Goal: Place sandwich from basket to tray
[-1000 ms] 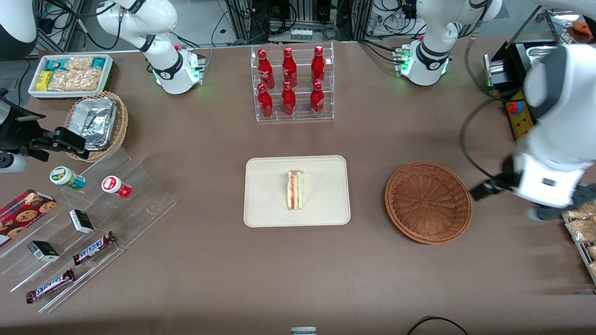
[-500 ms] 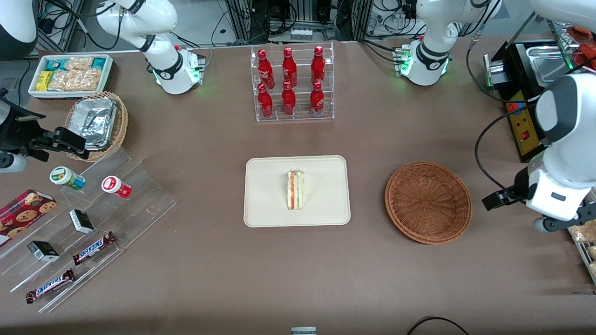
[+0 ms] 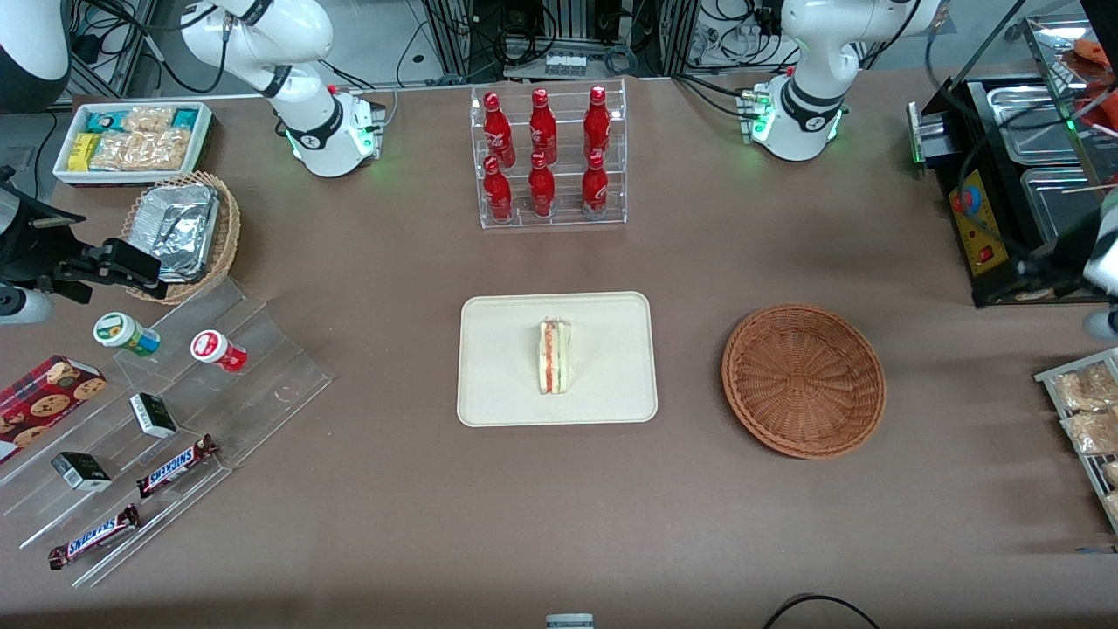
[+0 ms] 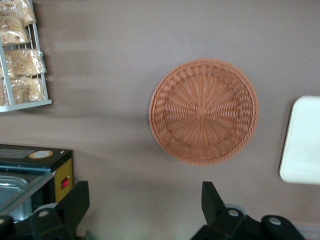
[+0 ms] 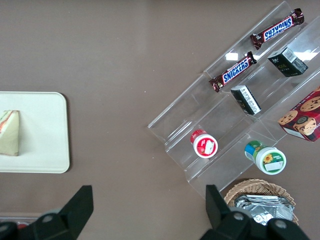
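Note:
The sandwich (image 3: 555, 355), a pale wedge with its red and green filling edge up, lies on the cream tray (image 3: 507, 384) at the table's middle. It also shows on the tray (image 5: 45, 135) as sandwich (image 5: 10, 132). The reddish-brown basket (image 3: 803, 380) stands empty beside the tray, toward the working arm's end. My left gripper (image 4: 145, 205) hangs high above the bare table next to the basket (image 4: 204, 111), open wide, with nothing between its fingers. A corner of the tray (image 4: 302, 145) shows there too. In the front view only a bit of the arm (image 3: 1099, 262) shows at the frame's edge.
A clear rack of red bottles (image 3: 548, 157) stands farther from the camera than the tray. A black appliance with metal pans (image 3: 987, 218) and a wire rack of snack packets (image 3: 1083, 411) sit at the working arm's end. Acrylic steps with candy bars (image 3: 175, 411) lie at the parked arm's end.
The left arm has pulled away from the basket toward its own end of the table and has almost left the front view. Sandwich, tray and basket have stayed put.

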`<action>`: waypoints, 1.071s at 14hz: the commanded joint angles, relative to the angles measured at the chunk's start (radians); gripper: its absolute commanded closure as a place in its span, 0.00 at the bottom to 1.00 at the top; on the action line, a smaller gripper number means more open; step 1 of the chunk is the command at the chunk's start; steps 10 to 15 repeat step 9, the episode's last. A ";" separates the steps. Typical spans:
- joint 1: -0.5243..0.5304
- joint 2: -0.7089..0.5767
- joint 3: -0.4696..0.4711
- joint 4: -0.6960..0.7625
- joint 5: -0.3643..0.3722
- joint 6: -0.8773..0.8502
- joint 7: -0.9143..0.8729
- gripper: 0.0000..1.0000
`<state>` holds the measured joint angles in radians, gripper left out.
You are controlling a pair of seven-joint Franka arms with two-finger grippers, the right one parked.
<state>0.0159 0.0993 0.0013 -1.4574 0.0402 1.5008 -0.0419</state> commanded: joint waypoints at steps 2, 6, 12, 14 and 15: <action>0.013 -0.096 -0.014 -0.107 -0.019 0.003 0.031 0.01; 0.006 -0.098 -0.012 -0.080 -0.060 -0.010 0.026 0.01; 0.002 -0.092 -0.014 -0.061 -0.060 -0.028 0.025 0.01; 0.002 -0.092 -0.014 -0.061 -0.060 -0.028 0.025 0.01; 0.002 -0.092 -0.014 -0.061 -0.060 -0.028 0.025 0.01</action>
